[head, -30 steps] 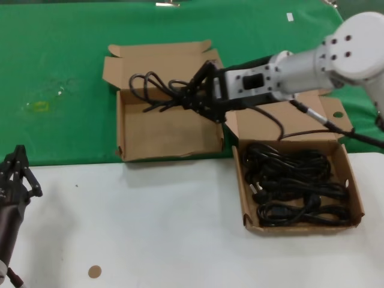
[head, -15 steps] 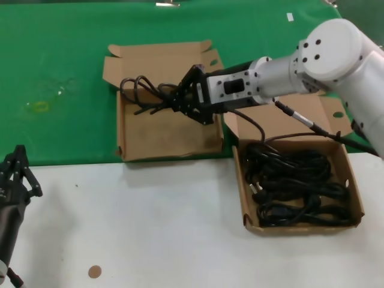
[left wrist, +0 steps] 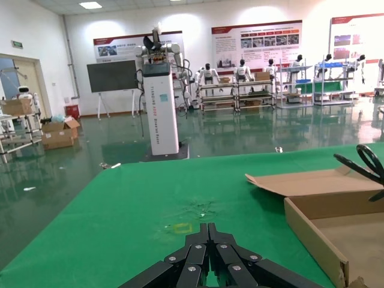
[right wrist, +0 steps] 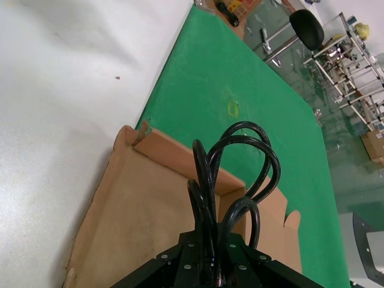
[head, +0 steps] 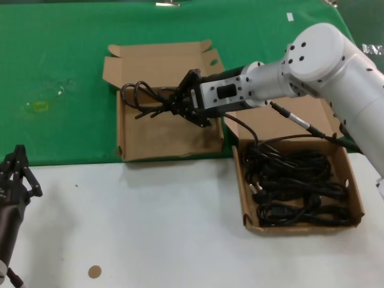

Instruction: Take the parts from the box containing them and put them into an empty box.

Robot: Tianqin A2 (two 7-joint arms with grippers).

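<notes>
My right gripper is shut on a black power cord, one of the parts, whose loops hang just above the floor of the empty box on the green cloth. From the right wrist, the cord's loops stick out from between the closed fingers of the right gripper, over that box's brown floor. To the right stands the box containing them, holding several bundled cords. My left gripper is parked shut at the near left, also visible in its own wrist view as the left gripper.
A green cloth covers the far half of the table and carries a yellowish mark. The near half is white tabletop with a small brown disc. My right arm's own cable droops over the full box's lid.
My right gripper has carried the cord leftward and slightly lower, further over the empty box. The left arm has not moved.
</notes>
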